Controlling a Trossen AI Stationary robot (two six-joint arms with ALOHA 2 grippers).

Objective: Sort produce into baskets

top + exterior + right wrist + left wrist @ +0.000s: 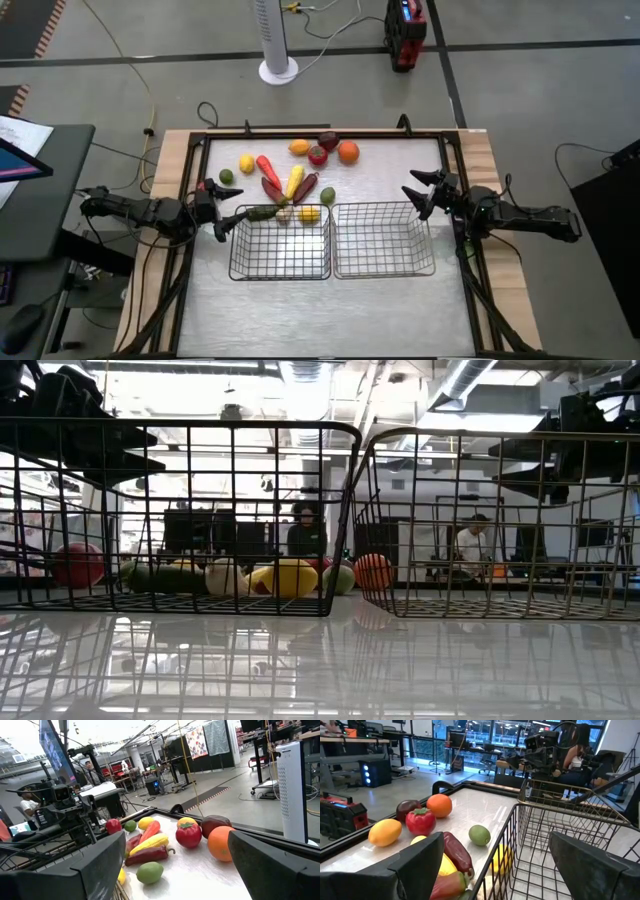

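I see both grey wire-mesh baskets (280,242) empty; left gripper (222,208) and right gripper (418,192) gape wide, holding nothing.

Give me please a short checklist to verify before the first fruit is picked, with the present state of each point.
1. Both baskets empty: left basket and right basket hold nothing: ok.
2. Left hand open: ok.
3. Right hand open: ok.
4. Hands free of produce: ok.
5. Produce reachable: the orange and the tomato lie loose behind the baskets: ok.
6. Which basket takes which kind: cannot tell.
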